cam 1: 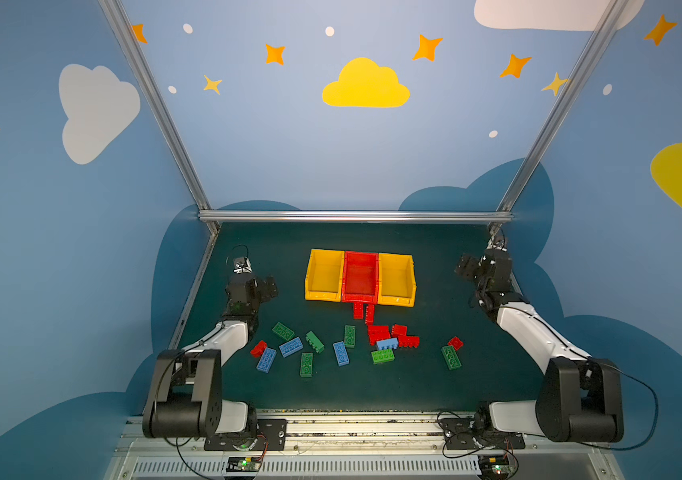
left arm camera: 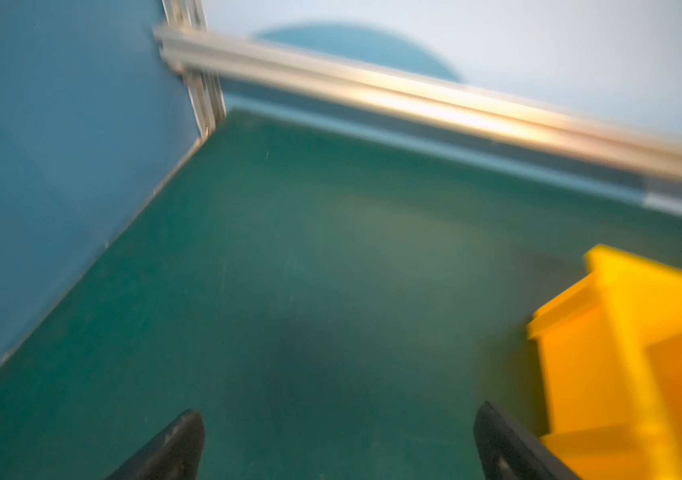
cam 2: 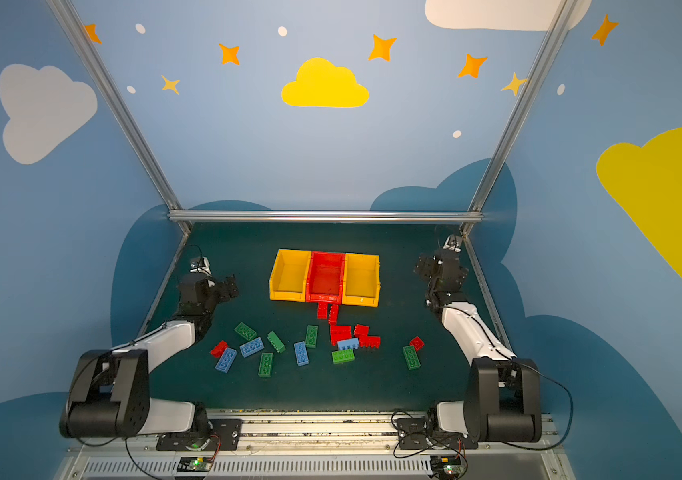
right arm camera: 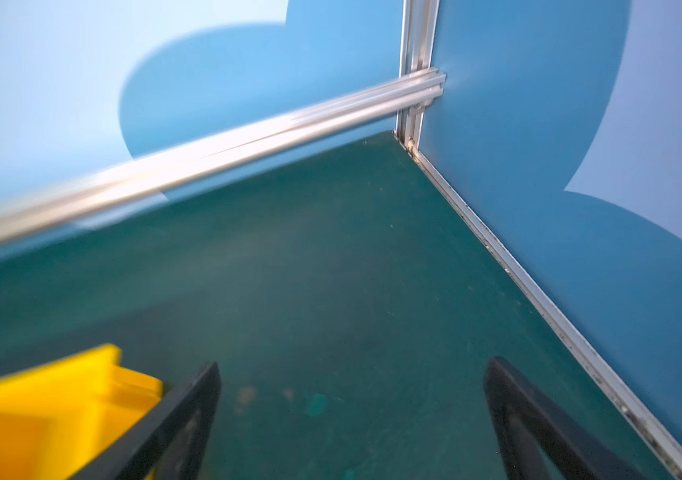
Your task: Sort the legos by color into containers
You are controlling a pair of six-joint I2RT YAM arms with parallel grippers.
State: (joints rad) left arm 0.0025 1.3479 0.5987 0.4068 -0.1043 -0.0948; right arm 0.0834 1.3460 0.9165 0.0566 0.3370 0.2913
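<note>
Black wedge-shaped fingers (left arm camera: 173,444) of my left tool (left arm camera: 339,415) stand spread wide, with only the worktop (left arm camera: 289,291) between them, a matte dark green sheet. My right tool (right arm camera: 354,365) is spread the same way, its flat dark fingers (right arm camera: 189,415) gripping nothing. Both wrist views are blurred.

Just beside my left tool shows a corner of the left yellow bin (left arm camera: 622,332), glossy moulded plastic with a stepped rim. The right yellow bin (right arm camera: 60,395) shows beside my right tool.

In both top views the containers form one row of three open-top rectangular boxes, with the red bin (cam 1: 360,254) joined between the two yellow ones. My tools hang at either end of that row, apart from it.

The legos lie on the worktop in front of the row, chunky studded bricks of shiny plastic. Two red bricks (cam 1: 363,311) touch the red bin's front lip. More red ones (cam 1: 379,333) cluster nearer me, against a light blue brick (cam 1: 387,343) and a green brick (cam 1: 382,355). Other green bricks (cam 1: 306,364) and blue bricks (cam 1: 341,353) are scattered to the left, and a red and green pair (cam 1: 451,356) lies to the right.
</note>
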